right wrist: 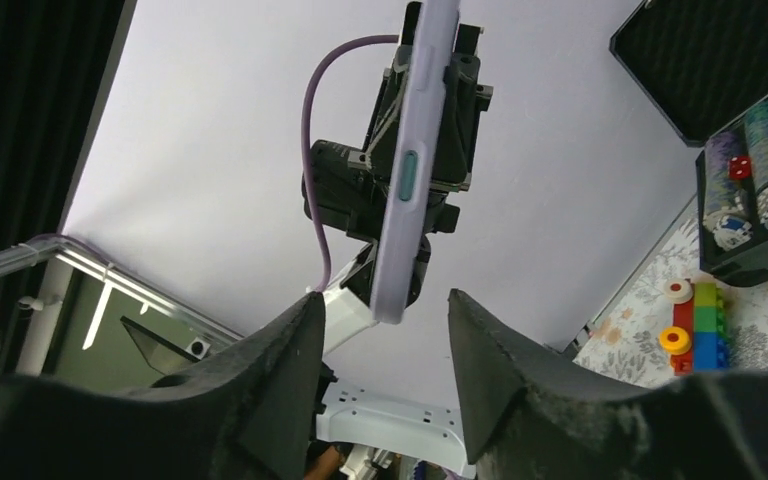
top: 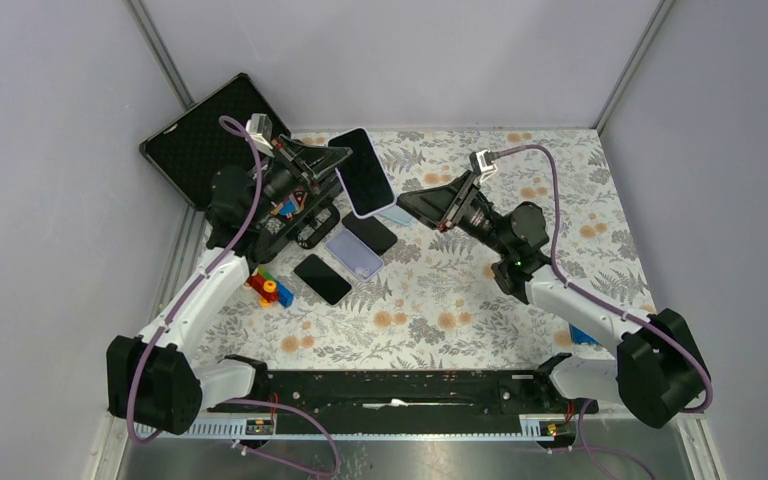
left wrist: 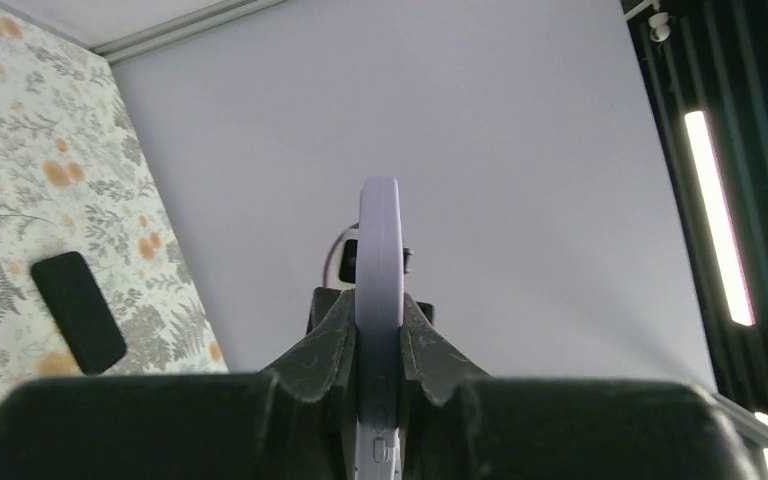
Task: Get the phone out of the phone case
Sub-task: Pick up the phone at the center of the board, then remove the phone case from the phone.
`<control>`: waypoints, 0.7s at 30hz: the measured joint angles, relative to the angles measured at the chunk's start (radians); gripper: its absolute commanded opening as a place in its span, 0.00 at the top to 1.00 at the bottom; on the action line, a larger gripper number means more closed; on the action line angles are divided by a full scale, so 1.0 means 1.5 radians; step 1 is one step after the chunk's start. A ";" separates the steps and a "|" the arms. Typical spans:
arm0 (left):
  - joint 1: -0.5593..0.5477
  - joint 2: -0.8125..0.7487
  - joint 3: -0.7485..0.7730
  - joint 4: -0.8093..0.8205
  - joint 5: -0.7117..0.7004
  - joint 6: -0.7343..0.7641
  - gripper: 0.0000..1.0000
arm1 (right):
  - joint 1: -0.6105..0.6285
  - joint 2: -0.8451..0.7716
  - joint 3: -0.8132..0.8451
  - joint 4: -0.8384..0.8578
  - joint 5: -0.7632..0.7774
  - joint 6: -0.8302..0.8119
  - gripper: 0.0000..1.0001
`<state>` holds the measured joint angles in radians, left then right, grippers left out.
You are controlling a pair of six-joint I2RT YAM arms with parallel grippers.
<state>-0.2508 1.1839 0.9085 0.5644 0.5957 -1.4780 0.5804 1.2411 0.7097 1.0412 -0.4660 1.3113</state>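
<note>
One phone (top: pixel 365 172) in its lilac case (right wrist: pixel 410 170) hangs above the surface (top: pixel 480 300) - clamped edge-on by the left pincer (left wrist: pixel 380 305), long axis running toward the right pincer (right wrist: pixel 385 300), whose parted fingers line up with its free end without touching it.

left gripper (left wrist: pixel 378 312): jaws clamped on lavender phone case (left wrist: pixel 380 230), edge-on, upright, rising above the jaws | black phone (left wrist: pixel 78 310): flat on floral counter (left wrist: pixel 20 150), far left | backdrop: grey wall (left wrist: pixel 520 150); light strip (left wrist: pixel 718 215) at right
</note>
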 measured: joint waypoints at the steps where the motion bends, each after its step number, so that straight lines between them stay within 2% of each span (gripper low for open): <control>1: 0.001 0.000 0.000 0.005 -0.001 -0.009 1.00 | 0.002 0.002 0.000 0.003 -0.001 0.005 0.49; 3: 0.001 0.003 0.000 0.026 0.000 -0.034 1.00 | 0.003 0.011 0.001 0.011 -0.003 0.017 0.50; 8: 0.006 0.038 -0.001 0.105 0.005 -0.101 1.00 | 0.006 0.044 0.008 0.053 -0.006 0.049 0.62; 10: 0.007 0.054 -0.003 0.134 0.006 -0.124 1.00 | 0.006 0.055 0.008 0.072 -0.006 0.062 0.64; 11: 0.007 0.060 -0.006 0.145 0.005 -0.137 1.00 | 0.006 0.059 0.009 0.081 -0.006 0.065 0.62; 12: 0.007 0.063 -0.009 0.152 0.006 -0.145 1.00 | 0.007 0.063 0.009 0.084 -0.006 0.068 0.56; 15: 0.007 0.064 -0.020 0.168 0.008 -0.165 1.00 | 0.008 0.071 0.009 0.093 -0.006 0.073 0.29; 16: 0.007 0.064 -0.022 0.174 0.008 -0.169 1.00 | 0.009 0.071 0.008 0.097 -0.005 0.072 0.24; 18: 0.007 0.064 -0.023 0.187 0.008 -0.179 1.00 | 0.010 0.071 0.006 0.112 0.000 0.070 0.19; 21: 0.007 0.064 -0.030 0.193 0.007 -0.179 1.00 | 0.011 0.070 0.004 0.138 0.003 0.063 0.22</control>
<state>-0.2401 1.2800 0.8642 0.8539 0.6067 -1.7470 0.5968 1.3468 0.7158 1.2484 -0.4610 1.4059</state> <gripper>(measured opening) 0.121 0.804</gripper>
